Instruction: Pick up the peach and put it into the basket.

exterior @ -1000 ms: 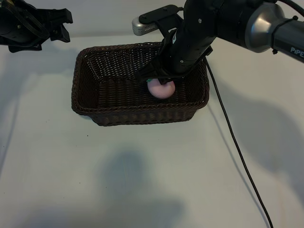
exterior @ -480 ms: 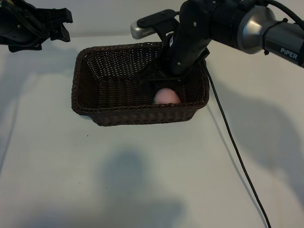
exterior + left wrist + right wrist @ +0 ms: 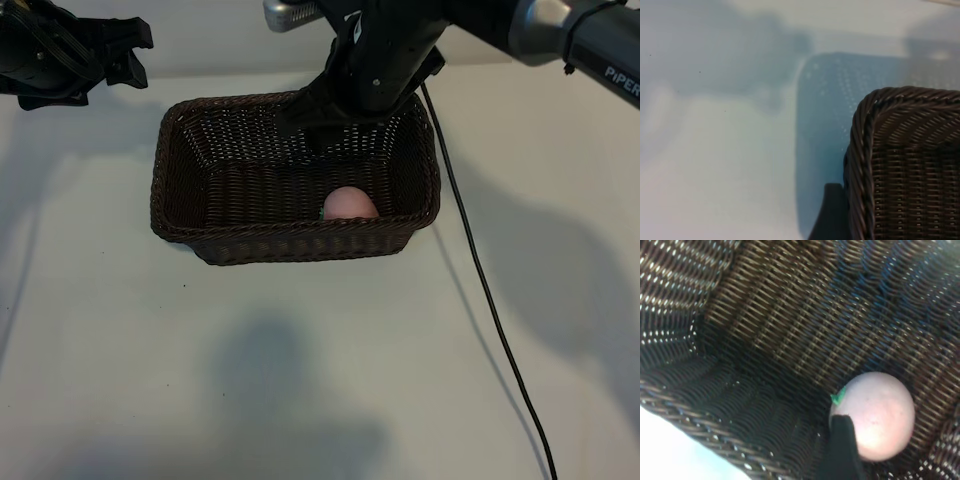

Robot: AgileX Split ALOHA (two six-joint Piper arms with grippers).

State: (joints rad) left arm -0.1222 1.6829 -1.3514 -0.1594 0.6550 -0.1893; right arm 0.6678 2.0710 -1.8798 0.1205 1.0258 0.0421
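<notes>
The pale-pink peach (image 3: 349, 204) lies on the floor of the dark-brown woven basket (image 3: 290, 243), against its front wall toward the right end. My right gripper (image 3: 335, 122) hangs above the basket's back half, open, with nothing in it. The right wrist view looks down into the basket (image 3: 790, 340): the peach (image 3: 875, 415), with its green stem bit, lies free, and one dark finger (image 3: 842, 452) crosses in front of it. My left gripper (image 3: 125, 50) is parked open at the far left, beyond the basket's corner (image 3: 900, 150).
A black cable (image 3: 480, 280) runs from the right arm across the white table to the front right. The table's back edge lies just behind the basket. A dark fingertip (image 3: 832, 217) of the left gripper shows beside the basket's corner.
My right gripper opened and let go of the peach, which dropped to the basket floor and settled by the front wall. The right arm then rose and drew back. The left arm has not moved.
</notes>
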